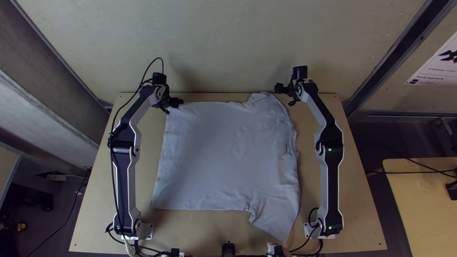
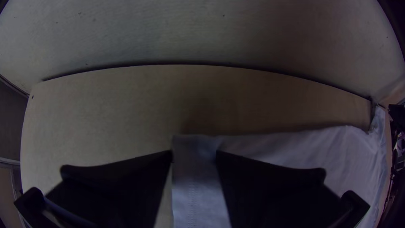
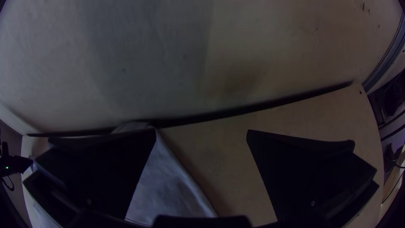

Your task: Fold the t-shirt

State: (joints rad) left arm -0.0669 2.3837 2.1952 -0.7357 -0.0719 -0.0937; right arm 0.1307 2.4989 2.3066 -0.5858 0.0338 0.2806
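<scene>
Stretches beneath everything else as a light wooden table (image 1: 195,231). Lies on the table's middle as a pale t-shirt (image 1: 223,152), spread wide, rumpled toward the table's right edge, with a flap toward its near edge. Sits near the table's far edge, to the left, as the left gripper (image 1: 173,105), partly open around fabric, not pinching it. Hovers near the table's far edge, to the right, as the right gripper (image 1: 285,95), wide open, holding nothing.

T-shirt (image 1: 223,157) on table (image 1: 357,223), between the two arms (image 1: 329,181)
</scene>
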